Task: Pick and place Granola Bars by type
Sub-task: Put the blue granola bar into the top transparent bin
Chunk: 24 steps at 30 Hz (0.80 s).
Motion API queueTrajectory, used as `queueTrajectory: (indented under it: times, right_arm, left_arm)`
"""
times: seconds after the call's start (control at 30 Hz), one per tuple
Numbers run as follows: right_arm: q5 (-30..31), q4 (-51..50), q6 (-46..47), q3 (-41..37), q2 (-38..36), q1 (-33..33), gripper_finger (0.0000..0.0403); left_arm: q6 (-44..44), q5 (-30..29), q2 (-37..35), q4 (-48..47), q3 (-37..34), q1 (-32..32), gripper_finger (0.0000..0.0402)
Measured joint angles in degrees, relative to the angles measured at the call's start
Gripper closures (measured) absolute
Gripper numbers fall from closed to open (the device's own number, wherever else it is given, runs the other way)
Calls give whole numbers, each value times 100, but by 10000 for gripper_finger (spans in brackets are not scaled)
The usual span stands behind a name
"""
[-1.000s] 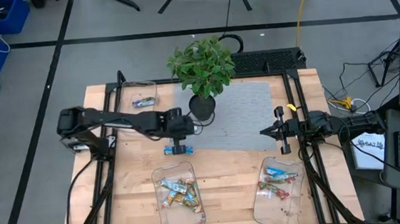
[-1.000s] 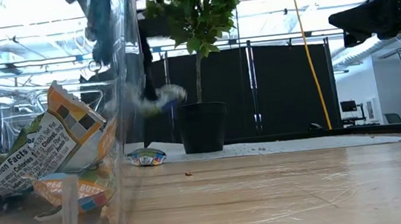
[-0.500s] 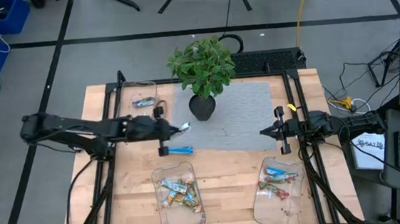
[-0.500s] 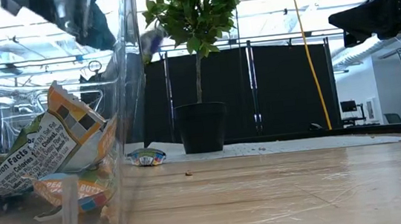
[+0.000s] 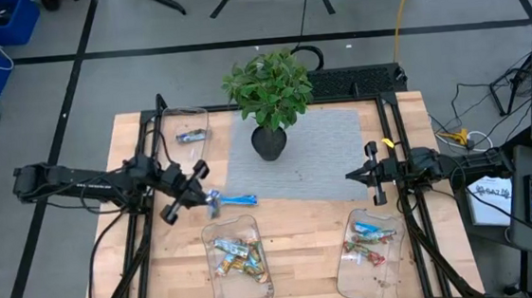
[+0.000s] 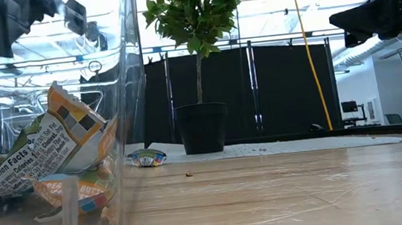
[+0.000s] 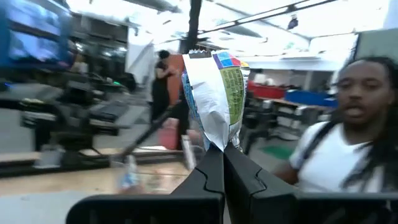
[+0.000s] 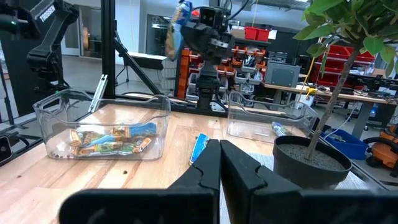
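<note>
My left gripper (image 5: 203, 197) is high above the table's left middle, shut on a blue-white-green granola bar (image 7: 214, 93), which also shows in the right wrist view (image 8: 178, 18). A blue bar (image 5: 240, 201) lies flat on the wood beside the grey mat (image 5: 314, 159), close to the gripper's right. My right gripper (image 5: 374, 174) is shut and empty at the table's right side. The far-left tray (image 5: 170, 118) holds one bar (image 5: 189, 135). The near middle tray (image 5: 209, 244) and the near right tray (image 5: 356, 270) each hold several bars. My left gripper pinches the bar's lower end (image 7: 217, 144) between its two fingers, at their free ends. The fingers lie about level and point toward the table's right and near side. The bar sticks out beyond the fingertips, lifted clear of the table.
A potted plant (image 5: 269, 90) stands on the mat's left part. A person (image 7: 348, 124) shows in the room beyond the table. Bare wood lies between the two near trays.
My left gripper has gone up and toward the table's left and near edges with the bar, and has turned about on the way. The bar is lifted well clear. The blue bar on the table has stayed in place.
</note>
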Motion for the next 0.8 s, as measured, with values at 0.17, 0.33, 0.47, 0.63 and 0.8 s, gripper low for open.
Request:
queueTrajectory:
  times: [0.17, 0.33, 0.47, 0.63, 0.8]
  right_arm:
    - [0, -2, 0, -1, 0, 0, 403]
    - [0, -2, 0, -2, 2, 0, 403]
    - [0, -2, 0, 0, 1, 0, 403]
    - [0, -2, 0, 0, 2, 0, 403]
    - [0, 0, 0, -2, 0, 0, 403]
  left_arm:
    - [-147, -73, 2, -31, -14, 18, 401]
    - [774, -1259, -51, -73, -14, 16, 401]
    - [2171, -3188, -22, -156, -14, -42, 401]
    - [3409, -4387, 21, -273, -14, -66, 401]
    - [2476, -6575, 20, -492, -14, -40, 401]
